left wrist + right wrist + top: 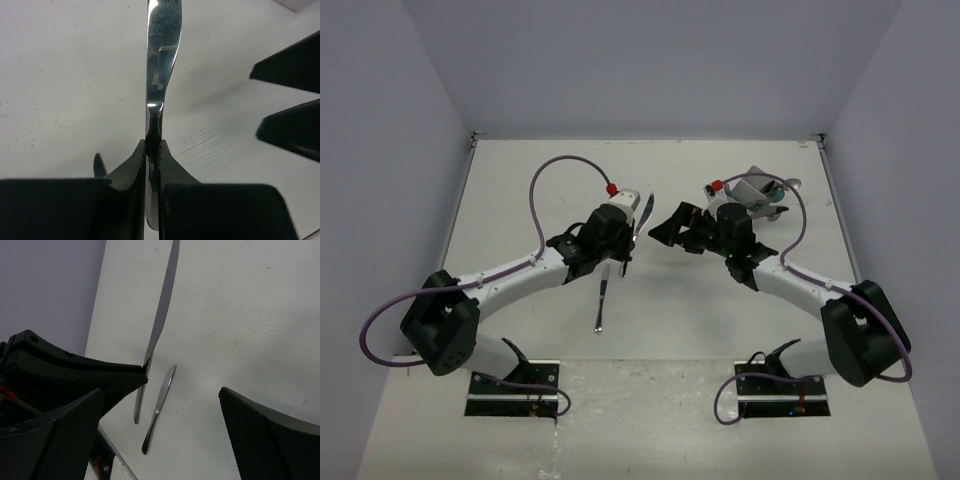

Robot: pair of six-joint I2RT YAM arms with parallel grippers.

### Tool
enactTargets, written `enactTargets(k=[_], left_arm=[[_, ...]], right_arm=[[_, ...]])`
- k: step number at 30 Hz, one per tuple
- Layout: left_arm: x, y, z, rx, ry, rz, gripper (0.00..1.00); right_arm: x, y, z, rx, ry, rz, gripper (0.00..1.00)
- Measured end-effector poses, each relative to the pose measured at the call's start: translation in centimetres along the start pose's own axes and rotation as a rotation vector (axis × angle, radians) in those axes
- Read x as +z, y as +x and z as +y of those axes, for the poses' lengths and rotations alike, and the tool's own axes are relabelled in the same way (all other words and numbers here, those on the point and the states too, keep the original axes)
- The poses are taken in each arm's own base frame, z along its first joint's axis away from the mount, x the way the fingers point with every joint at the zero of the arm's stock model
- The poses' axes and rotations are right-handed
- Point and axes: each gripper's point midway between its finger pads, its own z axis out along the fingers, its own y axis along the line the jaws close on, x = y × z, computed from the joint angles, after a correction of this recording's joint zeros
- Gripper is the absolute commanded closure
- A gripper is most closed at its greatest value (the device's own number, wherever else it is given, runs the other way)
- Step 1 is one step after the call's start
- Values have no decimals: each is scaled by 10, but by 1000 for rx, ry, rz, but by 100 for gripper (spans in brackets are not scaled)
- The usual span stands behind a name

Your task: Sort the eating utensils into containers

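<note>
My left gripper (626,240) (152,146) is shut on a silver knife (645,210) (162,60) (162,305), clamped near its middle, with the serrated blade pointing to the far side above the table. My right gripper (662,226) (165,440) stands wide open just right of that knife, holding nothing; its fingers (292,65) show in the left wrist view. A second silver knife (602,300) (160,407) lies flat on the table below the left gripper. The white container (758,190) sits at the far right with utensils in it, one of them teal (775,203).
Grey walls close in the white table (520,200) on three sides. The two arm bases (515,390) (782,400) are bolted at the near edge. Purple cables (555,175) arc over both arms.
</note>
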Motion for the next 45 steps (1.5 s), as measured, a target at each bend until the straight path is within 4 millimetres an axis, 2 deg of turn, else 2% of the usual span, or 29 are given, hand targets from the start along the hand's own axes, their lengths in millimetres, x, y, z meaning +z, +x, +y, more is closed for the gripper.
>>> enactTargets(k=[4, 7, 13, 20, 22, 23, 25, 26, 31, 34, 36, 38, 39, 41, 42, 43, 45], left_arm=[[-1, -21, -14, 4, 48, -61, 100], [-1, -28, -21, 12, 77, -74, 100], [0, -35, -30, 37, 98, -92, 100], [-5, -39, -55, 64, 185, -115, 100], [-5, -40, -56, 68, 190, -120, 100], [-5, -41, -56, 72, 191, -122, 100], [-5, -41, -56, 74, 192, -123, 100], [-5, -41, -56, 74, 192, -125, 100], [-5, -44, -56, 72, 190, -133, 100], [-4, -47, -58, 71, 192, -142, 100], [-4, -50, -59, 70, 195, -147, 100], [-4, -53, -61, 69, 200, -157, 100], [-5, -54, -61, 69, 202, -160, 97], [-5, -55, -62, 75, 209, -163, 69], [-5, -55, -63, 81, 211, -167, 8], [-5, -57, -63, 87, 214, -172, 0], [-6, -58, -64, 88, 216, -178, 0]], right_arm=[[10, 2, 16, 36, -66, 37, 2], [15, 5, 21, 58, -85, 55, 4], [19, -2, 16, 117, -50, 21, 9], [24, -14, 17, 146, -29, -40, 17], [25, -18, 18, 150, -28, -55, 26], [26, -19, 18, 153, -28, -59, 36], [27, -20, 18, 157, -28, -65, 47], [27, -20, 19, 158, -28, -66, 57], [27, -21, 19, 163, -21, -76, 71], [27, -20, 22, 146, -27, -77, 84], [25, -21, 23, 128, -23, -87, 100], [24, -24, 21, 115, -12, -100, 100], [23, -25, 21, 108, -8, -106, 100], [21, -28, 21, 87, -2, -117, 100], [20, -29, 21, 73, 2, -123, 100], [18, -32, 21, 58, 10, -137, 100], [11, -39, 20, 19, 32, -175, 100]])
